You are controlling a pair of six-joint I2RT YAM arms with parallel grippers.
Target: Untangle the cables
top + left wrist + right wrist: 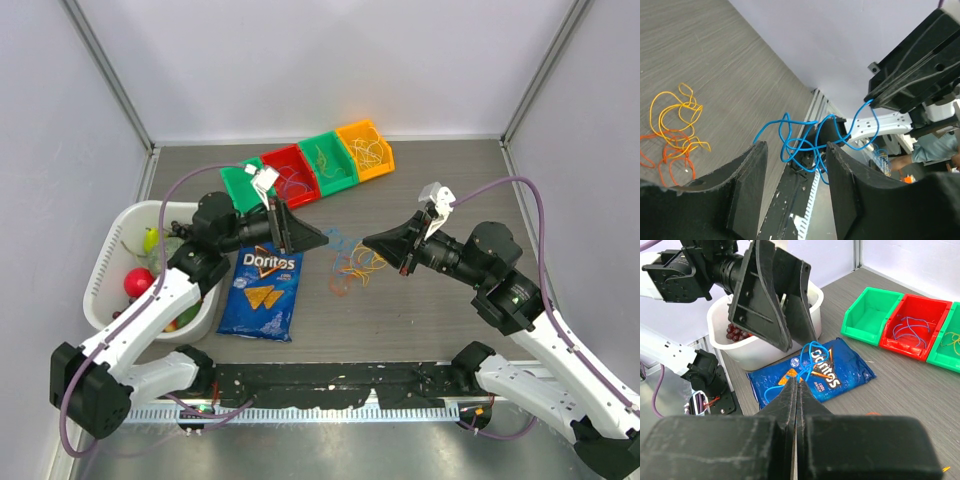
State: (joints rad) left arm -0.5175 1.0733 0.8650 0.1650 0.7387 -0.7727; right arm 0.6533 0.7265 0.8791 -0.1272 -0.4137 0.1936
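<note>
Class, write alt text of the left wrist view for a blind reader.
A blue cable loops at the tips of the open left fingers, its far end pinched by the right fingers. On the table lie yellow cables and orange cables.

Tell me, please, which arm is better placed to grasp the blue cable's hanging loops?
Left: the left tool stands open around the blue cable; the right tool is shut, pinching its end.

chip bag (262,293) left of cables (352,265), bins (341,184) behind
</note>
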